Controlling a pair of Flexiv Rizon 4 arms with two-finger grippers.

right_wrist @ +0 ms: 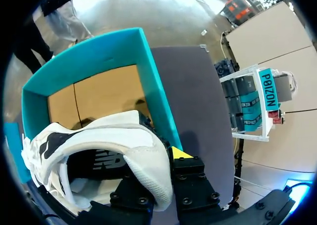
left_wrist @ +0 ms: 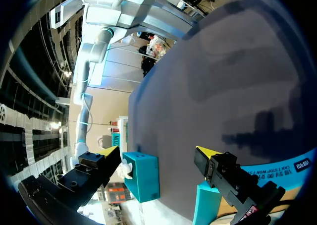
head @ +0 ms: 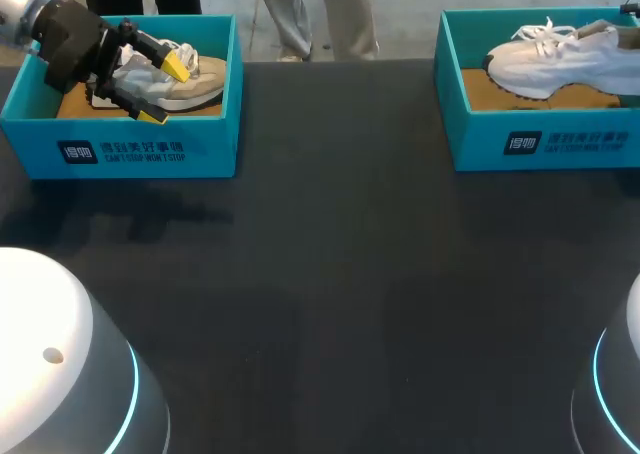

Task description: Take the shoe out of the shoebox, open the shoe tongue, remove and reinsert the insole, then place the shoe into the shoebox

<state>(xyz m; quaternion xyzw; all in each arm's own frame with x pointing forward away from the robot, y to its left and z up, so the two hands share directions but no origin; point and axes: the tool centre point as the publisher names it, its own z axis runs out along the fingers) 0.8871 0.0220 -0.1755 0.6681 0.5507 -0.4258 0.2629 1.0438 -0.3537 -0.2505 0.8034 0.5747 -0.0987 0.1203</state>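
A white shoe (head: 560, 59) sits in the right teal shoebox (head: 480, 144), heel toward the view's right edge. In the right wrist view my right gripper (right_wrist: 159, 166) is shut on the heel collar of the white shoe (right_wrist: 99, 136), above the brown floor of the shoebox (right_wrist: 99, 56). One yellow fingertip (right_wrist: 181, 153) shows outside the heel and the other is hidden inside. My left gripper (head: 164, 90) hangs open over a beige shoe (head: 195, 79) in the left teal shoebox (head: 140, 149). Nothing sits between its fingers (left_wrist: 158, 153).
The dark table (head: 330, 274) stretches between the two boxes. Two white rounded arm bases (head: 50, 374) stand at the near corners. From the left wrist the right shoebox (left_wrist: 143, 178) shows across the table.
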